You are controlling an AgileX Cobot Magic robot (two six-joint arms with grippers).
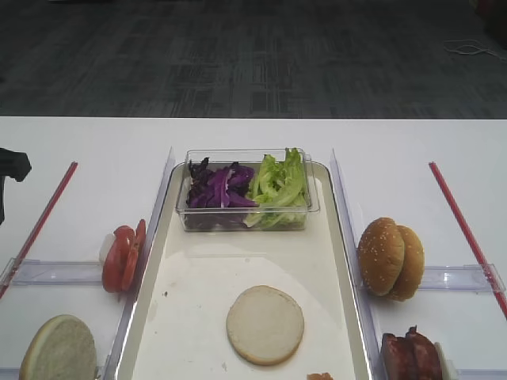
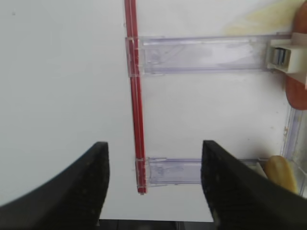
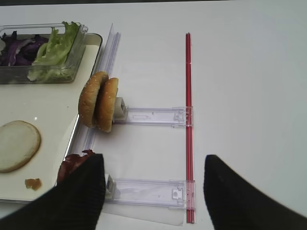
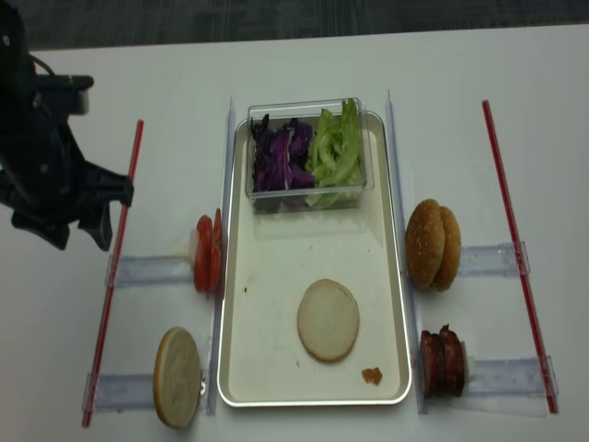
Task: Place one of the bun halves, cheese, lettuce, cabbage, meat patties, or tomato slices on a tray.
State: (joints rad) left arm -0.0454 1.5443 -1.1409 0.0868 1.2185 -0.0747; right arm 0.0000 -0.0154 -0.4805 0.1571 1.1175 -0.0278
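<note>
White desk [image 4: 304, 64] is carrying the tray [image 4: 236, 276], where one bun half [image 4: 328, 319] is already lying near-centre. Both the left tool [image 4: 69, 226] and right tool [image 3: 153, 191] are hanging open, gripping nothing, so the placing looks done.

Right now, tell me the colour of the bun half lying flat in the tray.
Pale cream; the bun half shows best in the overhead realsense view.

Robot test lab: white table [image 1: 87, 142], dark carpet tiles [image 1: 253, 55] across the top, black arm [image 4: 46, 157] at left.
</note>
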